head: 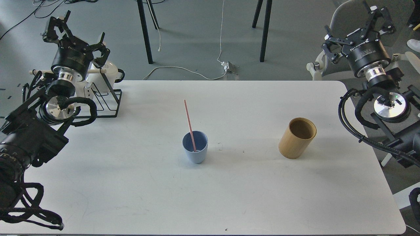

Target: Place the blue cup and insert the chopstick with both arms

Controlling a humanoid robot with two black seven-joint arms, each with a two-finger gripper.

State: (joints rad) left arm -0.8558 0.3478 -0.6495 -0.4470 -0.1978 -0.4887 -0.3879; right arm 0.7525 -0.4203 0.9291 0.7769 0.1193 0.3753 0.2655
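Note:
The blue cup [195,151] stands upright near the middle of the white table [137,183]. The pink chopstick [189,123] stands in it, leaning up and to the left over its rim. My left gripper [77,31] is raised above the table's far left corner, open and empty, far from the cup. My right gripper [357,28] is raised beyond the table's far right corner, open and empty, also far from the cup.
A tan bamboo cylinder [297,138] stands right of the cup. A black wire rack [104,100] with white mugs [104,72] sits at the far left corner under my left arm. A grey chair [338,19] stands behind my right gripper.

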